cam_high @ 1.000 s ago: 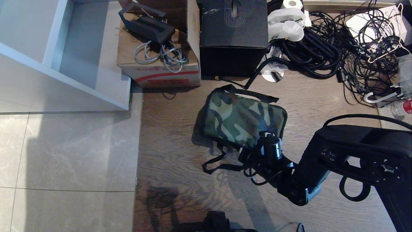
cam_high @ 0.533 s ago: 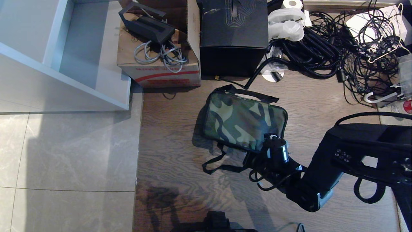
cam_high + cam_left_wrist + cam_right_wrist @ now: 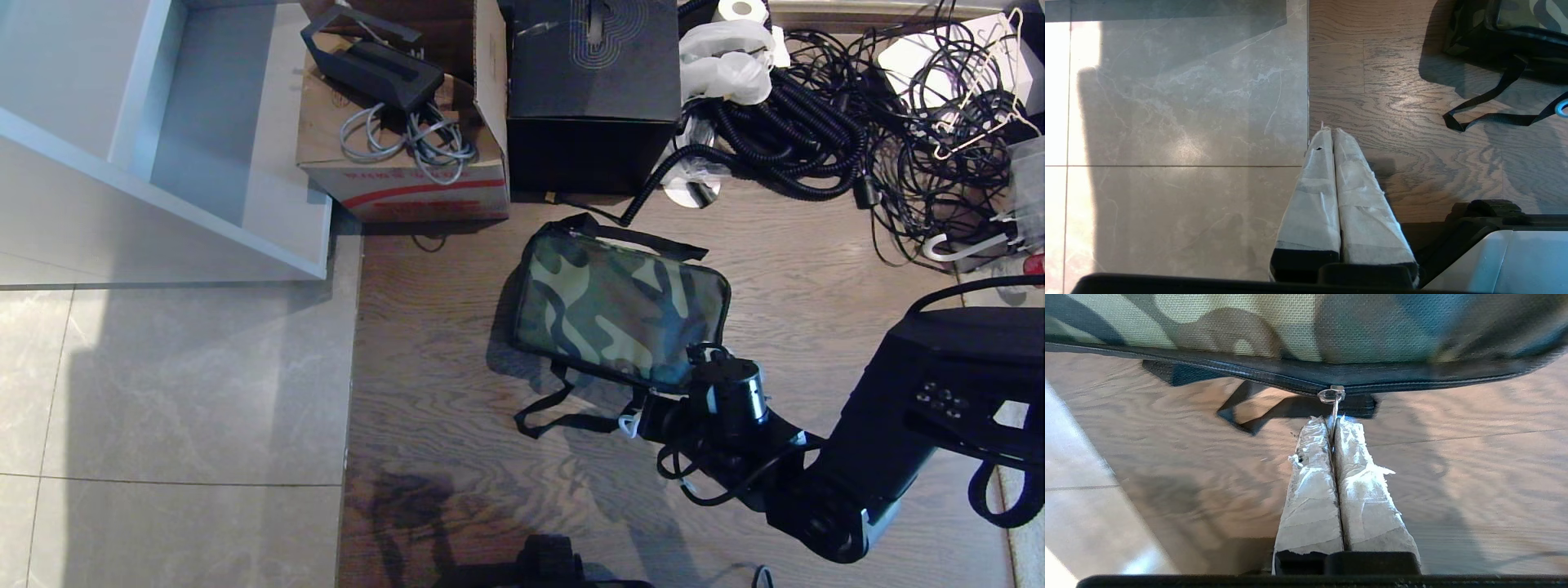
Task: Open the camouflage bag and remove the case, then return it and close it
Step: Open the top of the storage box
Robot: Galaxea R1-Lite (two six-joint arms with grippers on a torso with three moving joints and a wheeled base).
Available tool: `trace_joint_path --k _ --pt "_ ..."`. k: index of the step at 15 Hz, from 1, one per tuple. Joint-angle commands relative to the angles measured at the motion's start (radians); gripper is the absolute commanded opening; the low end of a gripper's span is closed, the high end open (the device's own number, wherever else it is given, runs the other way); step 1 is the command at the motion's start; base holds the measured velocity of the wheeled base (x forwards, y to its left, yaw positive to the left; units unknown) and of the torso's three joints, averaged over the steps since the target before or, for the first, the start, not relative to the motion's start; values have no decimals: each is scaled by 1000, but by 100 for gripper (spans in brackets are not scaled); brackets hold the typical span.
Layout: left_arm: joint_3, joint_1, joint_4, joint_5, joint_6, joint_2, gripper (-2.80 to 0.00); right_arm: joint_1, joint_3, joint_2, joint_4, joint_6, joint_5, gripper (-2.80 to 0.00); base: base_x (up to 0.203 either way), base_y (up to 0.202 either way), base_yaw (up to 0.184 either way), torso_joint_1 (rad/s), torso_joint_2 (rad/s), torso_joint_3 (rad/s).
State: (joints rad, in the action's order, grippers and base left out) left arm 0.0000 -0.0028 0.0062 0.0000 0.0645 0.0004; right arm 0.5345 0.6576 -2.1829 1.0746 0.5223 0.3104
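The right pincer [image 3: 1334,428] has fingers wrapped in rough, fraying white tape, and pinched between them is a thin shiny metal zipper pull [image 3: 1333,401]. Just beyond its tips, the bag [image 3: 1306,326] shows coarse woven camouflage cloth with a smooth, faintly glossy black edging. Under the pincer lies a wooden floor [image 3: 441,384] with a strong grain and a soft sheen. The left pincer [image 3: 1333,136] wears the same matt white tape; beside it the wood meets polished, marble-look tiles [image 3: 1175,122] that reflect light. Flat woven black straps [image 3: 1490,110] lie near it.
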Motion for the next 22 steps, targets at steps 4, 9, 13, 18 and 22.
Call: trace_joint_path --k 4,9,13,18,22 --pt "0 0 0 0 0 0 -280 -38 -56 40 -38 5 137 -280 0 0 0 0 0 0" --pt "0 0 0 0 0 0 -280 -163 -38 63 -185 -9 114 -280 0 0 0 0 0 0" --pt "0 0 0 0 1 0 -280 -327 -27 72 -240 -137 45 -280 0 0 0 0 0 0" --pt "0 0 0 0 0 0 -280 -359 51 62 -242 -171 22 -280 0 0 0 0 0 0" --pt "0 0 0 0 1 0 -280 -279 24 62 -233 -152 28 -280 0 0 0 0 0 0"
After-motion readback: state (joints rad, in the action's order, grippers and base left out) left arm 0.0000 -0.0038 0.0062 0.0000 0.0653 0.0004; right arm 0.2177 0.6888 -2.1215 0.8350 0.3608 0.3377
